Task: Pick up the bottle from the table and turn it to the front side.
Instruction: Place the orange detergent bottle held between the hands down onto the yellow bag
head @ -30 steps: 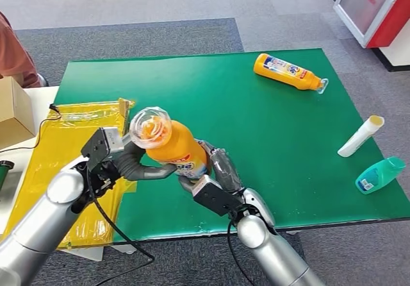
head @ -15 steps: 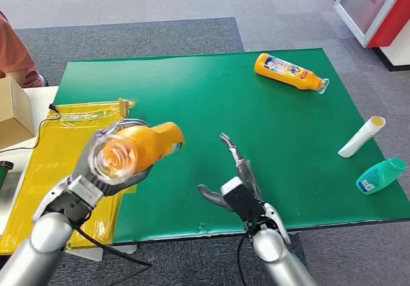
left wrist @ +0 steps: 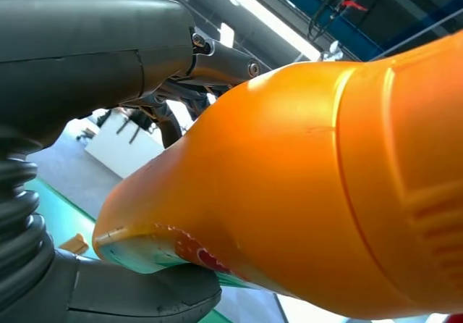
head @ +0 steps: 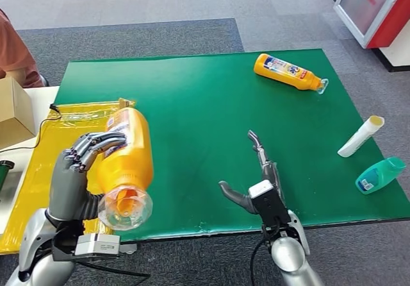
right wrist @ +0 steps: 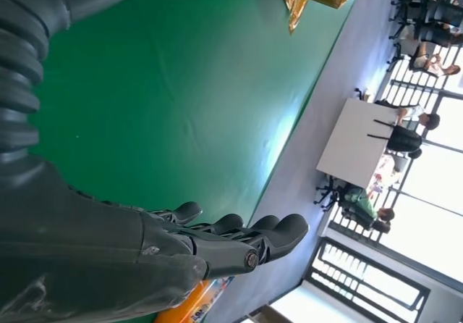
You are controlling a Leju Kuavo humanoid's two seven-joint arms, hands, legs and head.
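Observation:
My left hand (head: pixel 79 170) grips an orange bottle (head: pixel 127 164) above the yellow sheet at the table's left side. Its clear cap end (head: pixel 125 210) points toward me and its base points away. In the left wrist view the orange bottle (left wrist: pixel 306 185) lies close between the thumb and the fingers (left wrist: pixel 180 98). My right hand (head: pixel 259 180) hovers over the green table (head: pixel 207 106) near its front edge, fingers spread and holding nothing. The right wrist view shows those fingers (right wrist: pixel 240 240) apart above the green surface.
A second orange bottle (head: pixel 288 72) lies at the far right of the table. A white tube (head: pixel 360 136) and a teal bottle (head: pixel 380 174) lie near the right edge. A yellow sheet (head: pixel 48 158) covers the left end. A cardboard box (head: pixel 13 109) stands at the left.
My right hand let go of the bottle and drew back to the right, fingers spreading. My left hand swung the bottle left and turned it so its cap faces me.

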